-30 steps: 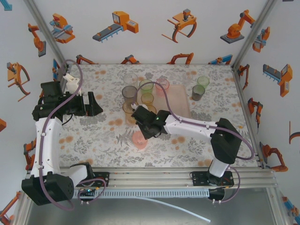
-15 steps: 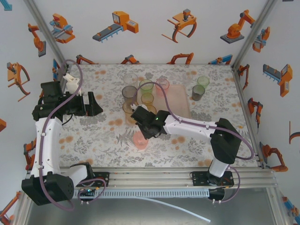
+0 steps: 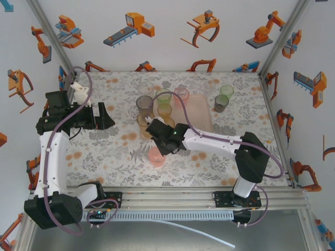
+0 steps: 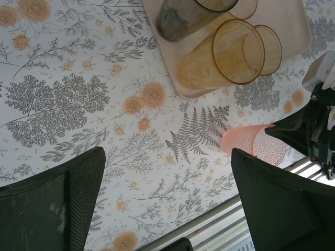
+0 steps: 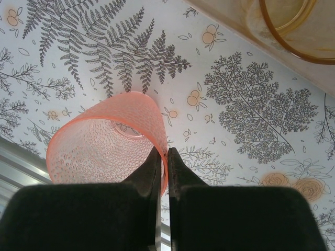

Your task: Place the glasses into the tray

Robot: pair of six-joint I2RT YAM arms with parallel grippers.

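A dimpled pink glass (image 3: 156, 156) stands on the flowered cloth near the front, short of the tray (image 3: 201, 116). My right gripper (image 3: 157, 147) is shut on its wall. In the right wrist view one finger sits inside the pink glass (image 5: 102, 144) and one outside, with the gripper (image 5: 166, 152) pinching the rim. On the pale pink tray stand several glasses, among them a grey one (image 3: 144, 103), a green one (image 3: 163, 95) and an orange one (image 3: 165, 110). My left gripper (image 3: 105, 116) hangs open and empty at the left; its wrist view shows the left gripper (image 4: 167, 155), the pink glass (image 4: 253, 143) and the tray (image 4: 293, 23).
A grey glass (image 3: 221, 103) and a green glass (image 3: 226, 91) stand on the cloth right of the tray. A clear glass (image 3: 146, 87) stands at the tray's far left corner. The metal rail (image 3: 172, 194) runs along the table's near edge, close in front of the pink glass.
My right gripper's jaws have closed onto the wall of the pink glass. The left arm has not moved.
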